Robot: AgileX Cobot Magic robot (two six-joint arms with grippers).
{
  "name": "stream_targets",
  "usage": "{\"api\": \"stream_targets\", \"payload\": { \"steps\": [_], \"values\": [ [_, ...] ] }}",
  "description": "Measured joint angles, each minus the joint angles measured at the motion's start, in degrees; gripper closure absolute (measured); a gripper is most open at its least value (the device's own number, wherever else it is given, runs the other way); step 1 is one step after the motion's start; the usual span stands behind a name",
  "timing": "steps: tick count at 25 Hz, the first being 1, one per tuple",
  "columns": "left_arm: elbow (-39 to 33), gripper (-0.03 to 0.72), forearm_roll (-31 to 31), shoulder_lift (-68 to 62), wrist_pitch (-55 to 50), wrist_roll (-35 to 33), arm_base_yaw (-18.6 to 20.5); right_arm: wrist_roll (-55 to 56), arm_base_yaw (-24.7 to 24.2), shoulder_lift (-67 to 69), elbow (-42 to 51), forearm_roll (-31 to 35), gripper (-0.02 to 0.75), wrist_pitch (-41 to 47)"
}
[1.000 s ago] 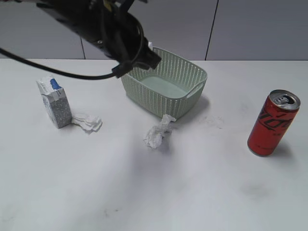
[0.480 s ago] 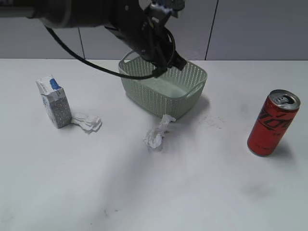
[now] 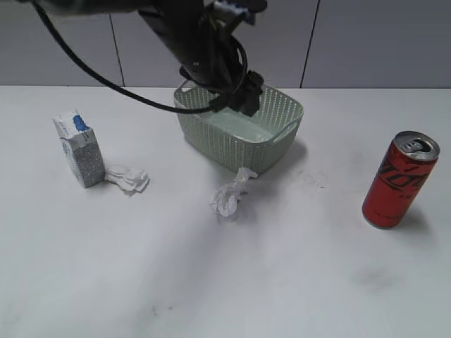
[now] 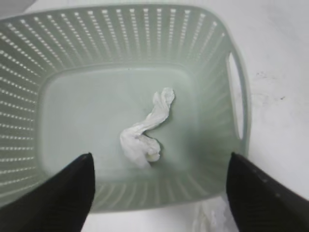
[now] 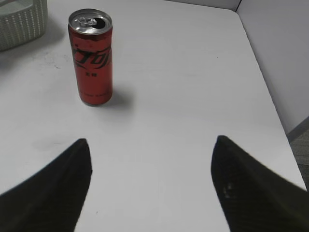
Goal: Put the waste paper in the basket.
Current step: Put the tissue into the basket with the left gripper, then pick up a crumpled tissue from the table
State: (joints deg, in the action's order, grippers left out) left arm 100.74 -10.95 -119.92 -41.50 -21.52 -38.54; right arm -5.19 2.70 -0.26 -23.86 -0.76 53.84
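Red can (image 5: 91, 57), black script, brand unreadable; pack (image 3: 79, 148) unreadable.

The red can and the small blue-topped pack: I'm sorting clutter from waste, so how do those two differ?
The red can is a round cylinder; the blue-topped pack is boxy. The can stands alone at the table's right side, while the pack stands at the left with a crumpled tissue wad right beside it. The can's top is opened; whether the pack is opened is unclear. Both stand upright outside the basket.
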Motion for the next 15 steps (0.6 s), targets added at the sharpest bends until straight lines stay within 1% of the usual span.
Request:
{"api": "stream_targets", "payload": {
  "steps": [3,5,7,9,10,12,15],
  "values": [
    [0.71,0.072,3.58,4.15,-4.96,-1.3,0.0,0.0,0.0,0.0,0.0,0.0,0.154,0.0],
    [0.83,0.078,5.86,6.48,-10.09,-5.4,0.0,0.0,0.0,0.0,0.0,0.0,0.154,0.0],
    [0.9,0.092,6.84,7.88,-16.86,-11.36,0.02,0.0,0.0,0.0,0.0,0.0,0.154,0.0],
    [0.82,0.106,7.06,8.09,-24.28,-16.91,0.31,0.0,0.0,0.0,0.0,0.0,0.154,0.0],
    [0.48,0.111,6.77,8.09,-25.98,-19.73,0.72,0.0,0.0,0.0,0.0,0.0,0.154,0.0],
    [-0.39,0.115,5.23,8.09,-27.65,-25.31,1.91,0.0,0.0,0.0,0.0,0.0,0.154,0.0],
    [-1.17,0.117,2.89,8.09,-28.16,-30.32,5.11,0.0,0.0,0.0,0.0,0.0,0.154,0.0]
  ]
}}
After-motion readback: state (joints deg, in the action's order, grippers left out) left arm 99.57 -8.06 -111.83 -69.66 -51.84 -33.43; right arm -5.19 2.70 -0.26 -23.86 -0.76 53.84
